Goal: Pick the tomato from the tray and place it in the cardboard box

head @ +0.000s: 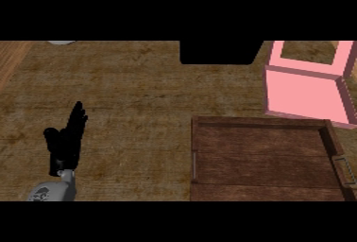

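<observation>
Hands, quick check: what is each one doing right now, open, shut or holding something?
Left hand: open, fingers straight, resting over the counter at the view's left, holding nothing.
Right hand: not in view.

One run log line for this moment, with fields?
left hand: open, resting on counter left | right hand: not visible | tomato: not visible | tray: nothing visible inside | box: pink, behind tray

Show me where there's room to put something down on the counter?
The widest bare counter lies between the left hand, resting open at lower left, and the wooden tray. The right side is crowded: the tray sits close below the pink box.
</observation>
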Motion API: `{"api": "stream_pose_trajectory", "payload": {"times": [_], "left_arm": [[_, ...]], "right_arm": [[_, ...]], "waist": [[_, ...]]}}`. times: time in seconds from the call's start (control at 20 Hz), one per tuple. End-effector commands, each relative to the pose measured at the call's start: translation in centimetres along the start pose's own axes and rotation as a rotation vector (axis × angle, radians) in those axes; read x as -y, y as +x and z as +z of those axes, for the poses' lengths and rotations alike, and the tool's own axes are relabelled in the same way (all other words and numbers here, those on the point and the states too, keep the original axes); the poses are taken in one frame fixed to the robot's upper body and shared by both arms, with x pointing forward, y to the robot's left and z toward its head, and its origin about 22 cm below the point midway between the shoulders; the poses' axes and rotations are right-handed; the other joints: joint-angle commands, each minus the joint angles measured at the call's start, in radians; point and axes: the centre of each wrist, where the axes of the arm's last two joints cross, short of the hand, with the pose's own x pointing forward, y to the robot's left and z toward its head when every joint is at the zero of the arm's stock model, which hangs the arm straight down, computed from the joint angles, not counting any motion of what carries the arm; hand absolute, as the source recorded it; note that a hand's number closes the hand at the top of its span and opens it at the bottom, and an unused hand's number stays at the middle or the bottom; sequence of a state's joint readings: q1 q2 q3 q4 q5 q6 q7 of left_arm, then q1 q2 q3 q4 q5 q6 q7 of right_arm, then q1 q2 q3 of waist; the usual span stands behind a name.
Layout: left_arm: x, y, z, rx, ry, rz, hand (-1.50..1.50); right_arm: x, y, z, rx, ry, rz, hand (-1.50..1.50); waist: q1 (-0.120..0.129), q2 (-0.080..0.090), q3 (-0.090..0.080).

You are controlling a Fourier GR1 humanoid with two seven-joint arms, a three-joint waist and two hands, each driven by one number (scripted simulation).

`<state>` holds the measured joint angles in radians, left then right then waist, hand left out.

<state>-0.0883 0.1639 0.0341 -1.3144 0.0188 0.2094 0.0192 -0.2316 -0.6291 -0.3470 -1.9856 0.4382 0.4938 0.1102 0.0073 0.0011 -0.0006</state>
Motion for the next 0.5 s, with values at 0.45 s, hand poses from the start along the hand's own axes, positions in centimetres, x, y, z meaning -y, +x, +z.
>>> {"api": "stream_pose_trajectory", "payload": {"times": [0.45], "left_arm": [[0.9,-0.3,0.7,0.010,-0.027,0.007,0.00]], "right_arm": [[-4.6,-8.4,-9.5,-0.034,0.025,0.032,1.50]], "waist": [[0.025,0.008,0.001]]}}
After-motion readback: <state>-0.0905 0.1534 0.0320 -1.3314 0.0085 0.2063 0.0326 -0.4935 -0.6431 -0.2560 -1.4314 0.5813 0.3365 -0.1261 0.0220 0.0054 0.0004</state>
